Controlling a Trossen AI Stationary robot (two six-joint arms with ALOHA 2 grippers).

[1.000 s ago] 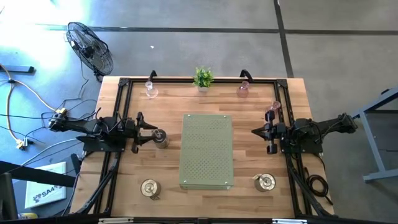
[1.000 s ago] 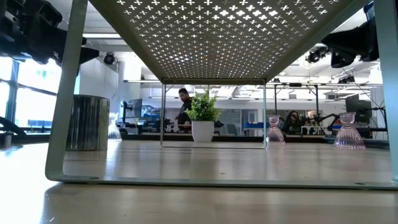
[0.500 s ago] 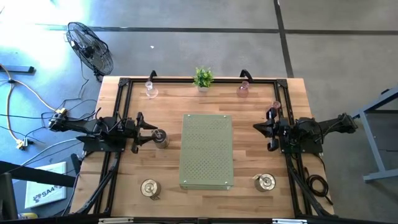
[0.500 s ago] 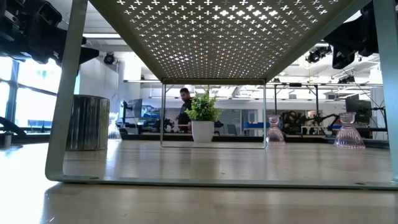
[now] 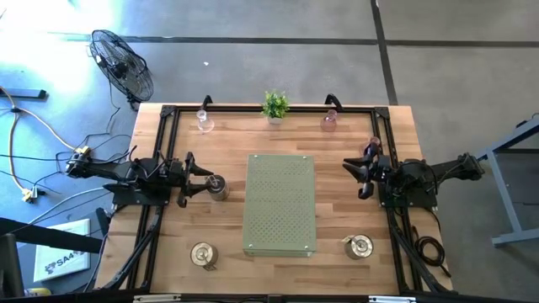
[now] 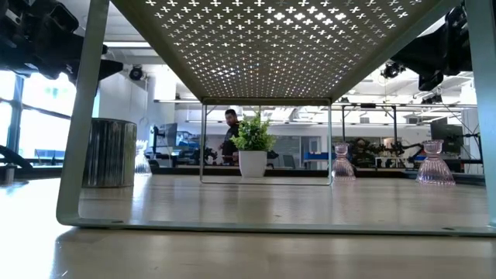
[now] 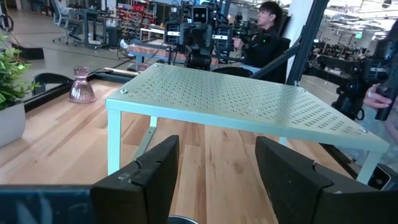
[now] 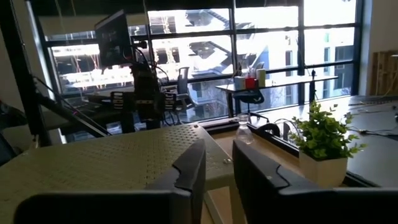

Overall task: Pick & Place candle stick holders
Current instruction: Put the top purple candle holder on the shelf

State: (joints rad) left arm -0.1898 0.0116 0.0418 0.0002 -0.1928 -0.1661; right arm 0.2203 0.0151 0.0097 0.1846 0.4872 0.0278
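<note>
Nothing is between the fingers of our left gripper [image 5: 205,178], whose jaws stand part-way apart well above a silver holder [image 5: 217,186] just left of the green perforated rack [image 5: 280,204]. Our right gripper [image 5: 357,178] hovers near the rack's right side with a narrow gap between its fingers and nothing in it. A pink glass holder [image 5: 371,148] stands just behind that gripper. Two more silver holders [image 5: 202,254] [image 5: 359,246] sit at the near corners. A clear cup [image 5: 204,122] and a pink cup [image 5: 329,120] flank the potted plant [image 5: 274,106] at the far edge.
</note>
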